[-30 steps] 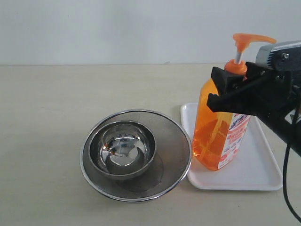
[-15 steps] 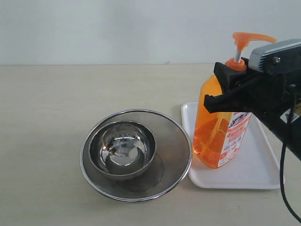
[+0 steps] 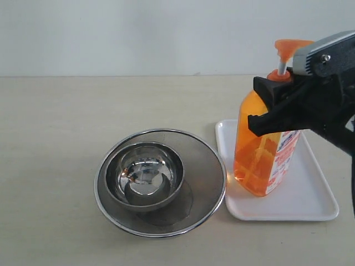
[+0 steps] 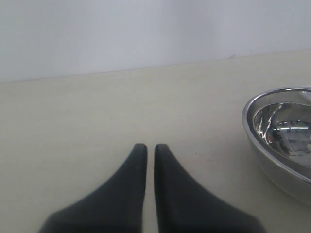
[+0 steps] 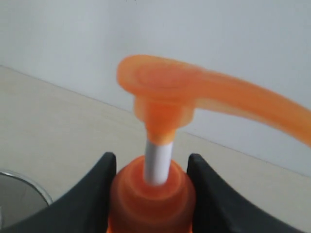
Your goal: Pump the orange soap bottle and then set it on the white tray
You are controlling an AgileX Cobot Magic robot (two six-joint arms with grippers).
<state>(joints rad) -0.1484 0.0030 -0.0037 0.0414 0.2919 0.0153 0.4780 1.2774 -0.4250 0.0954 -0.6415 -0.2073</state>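
The orange soap bottle [image 3: 259,160] is standing upright on the white tray [image 3: 310,191], toward the tray's 9 o'clock side, w/ its base apparently resting on the tray surface. The R gripper [image 3: 259,104] is reaching in from 3 o'clock and clamping the bottle at the neck. In the wrist view its two black fingers [image 5: 99,194] are pressing either side of the orange collar. The pump head is sitting raised, w/ white stem showing, and the nozzle is pointing toward 3 o'clock, partly hidden behind the gripper body.

At approx 9 o'clock of the tray, just beside its edge, a mesh strainer [image 3: 206,177] is sitting on the table [image 3: 66,122], holding a steel bowl [image 3: 145,176].

The L gripper [image 4: 150,151] isn't showing in the exterior view. In its own wrist view the jaws are sitting together, only a thin slit between tips, holding nothing and hovering over bare table. The strainer rim is showing well off to one side.
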